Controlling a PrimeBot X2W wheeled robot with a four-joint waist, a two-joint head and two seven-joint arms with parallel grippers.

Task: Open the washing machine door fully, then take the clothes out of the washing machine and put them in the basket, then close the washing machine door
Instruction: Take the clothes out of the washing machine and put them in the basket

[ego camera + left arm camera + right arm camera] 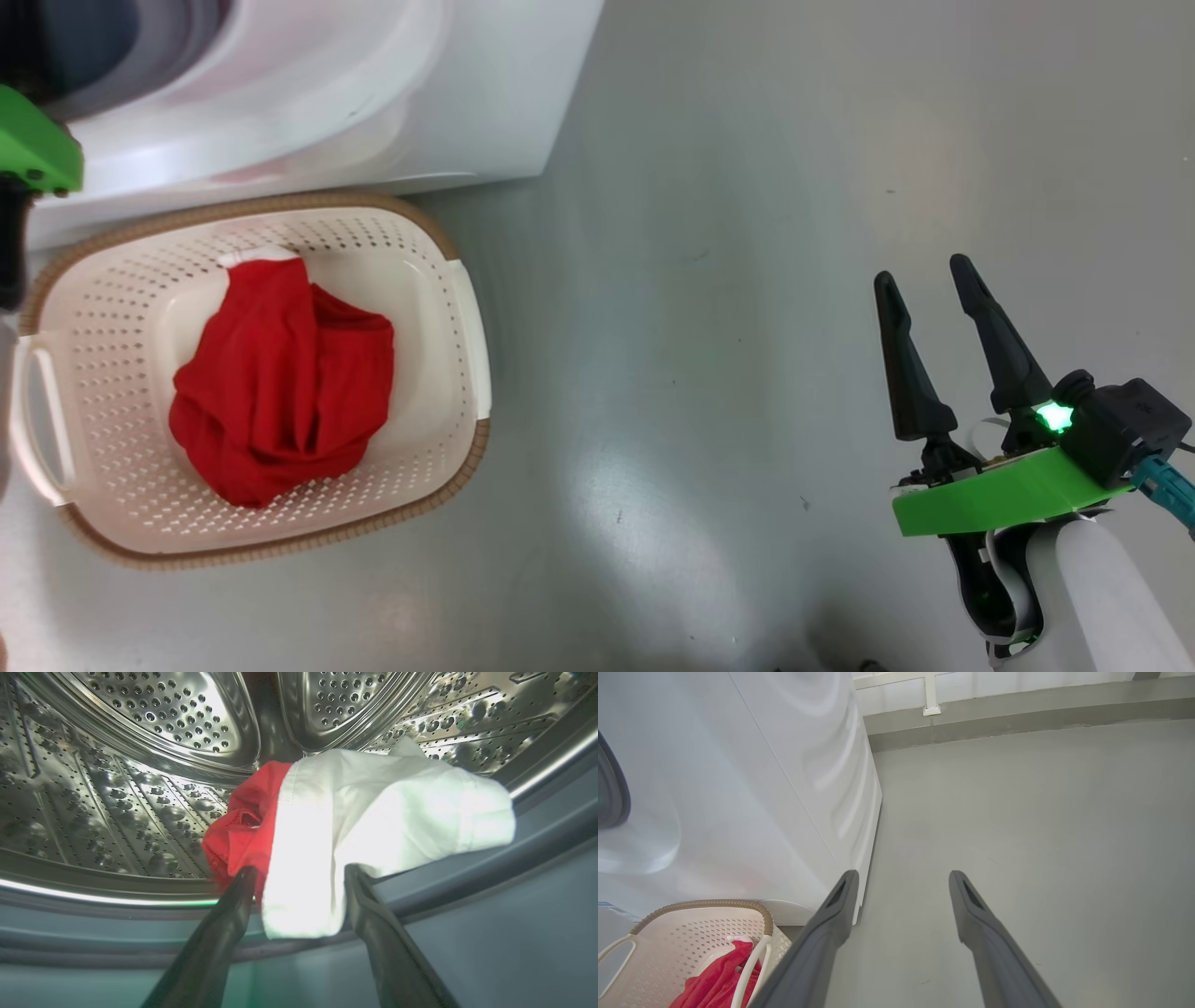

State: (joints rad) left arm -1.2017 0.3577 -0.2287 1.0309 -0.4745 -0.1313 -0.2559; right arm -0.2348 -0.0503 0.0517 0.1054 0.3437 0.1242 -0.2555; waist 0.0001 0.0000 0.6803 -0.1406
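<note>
Partly done: one red garment (pixel 280 373) lies in the basket (pixel 280 201); a white-and-red piece (pixel 397 807) sits in the drum (pixel 140 812), straddled by the released left pincer (pixel 299 872); the right pincer (pixel 922 268) hangs released. Closing the door comes last.

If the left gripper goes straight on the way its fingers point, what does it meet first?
Probably the white cloth, which lies between the open fingers of the left gripper; red fabric sits beside it, the steel drum behind. Depth is unclear; the tips may touch.
</note>
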